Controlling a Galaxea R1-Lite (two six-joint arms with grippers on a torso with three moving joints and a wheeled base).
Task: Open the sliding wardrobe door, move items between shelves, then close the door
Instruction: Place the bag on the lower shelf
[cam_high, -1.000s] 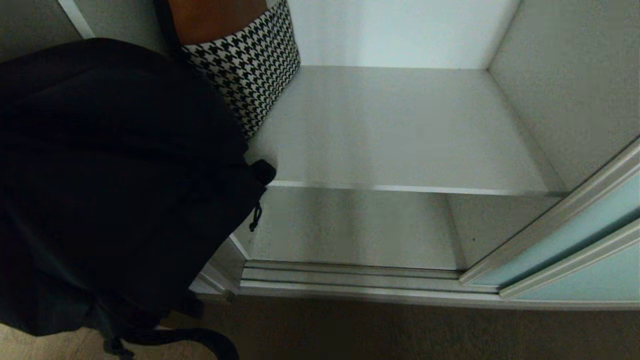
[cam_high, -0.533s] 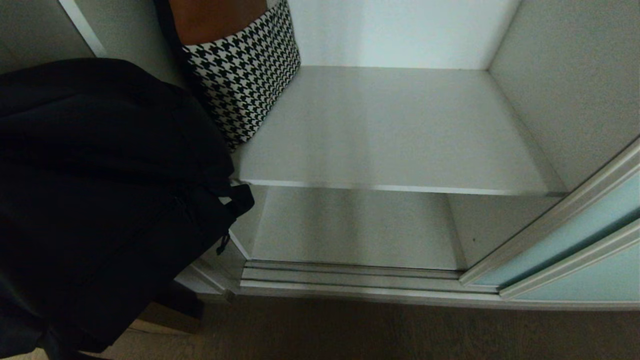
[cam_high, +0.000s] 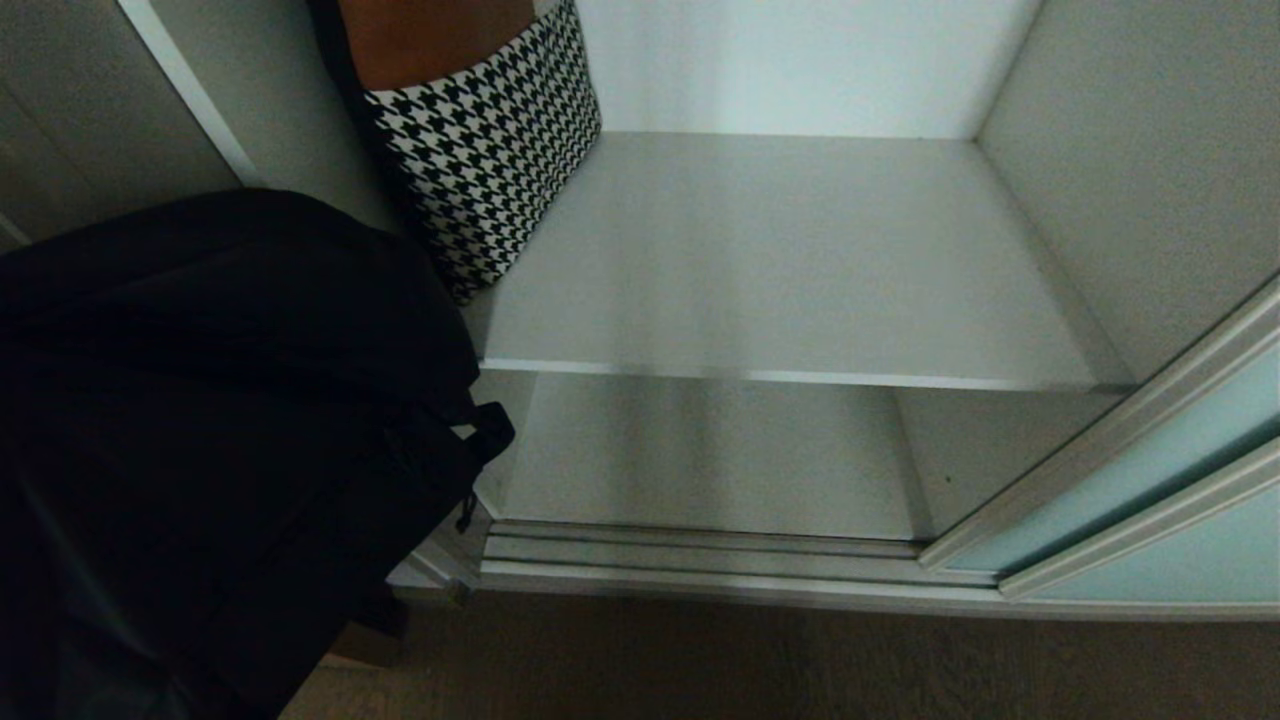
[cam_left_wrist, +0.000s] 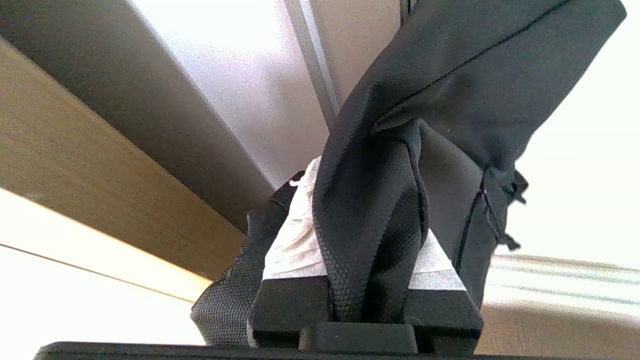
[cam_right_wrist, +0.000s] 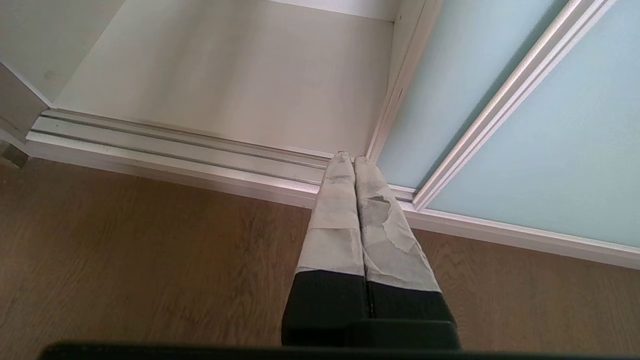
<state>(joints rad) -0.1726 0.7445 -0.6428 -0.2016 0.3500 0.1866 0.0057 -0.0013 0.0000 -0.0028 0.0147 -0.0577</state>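
Your left claw (cam_left_wrist: 370, 280) is clamped on a fold of the black pouch bag (cam_high: 220, 440), its taped fingers (cam_left_wrist: 295, 245) pressed to either side of the fabric. The bag hangs at the near left of the wardrobe opening, outside it, and covers part of the side wall's front edge beside the lower shelf (cam_high: 700, 455) from your head camera. The houndstooth bag (cam_high: 490, 140) stands at the far left of the upper shelf (cam_high: 780, 250), against the side wall, its orange-brown inside showing. The sliding wardrobe door (cam_high: 1150, 480) sits pushed to the right, leaving both shelves exposed. Your right claw (cam_right_wrist: 354, 162) has its fingers pressed together, empty, low over the wooden floor (cam_right_wrist: 125, 250) just in front of the ribbed floor track (cam_right_wrist: 175, 155).
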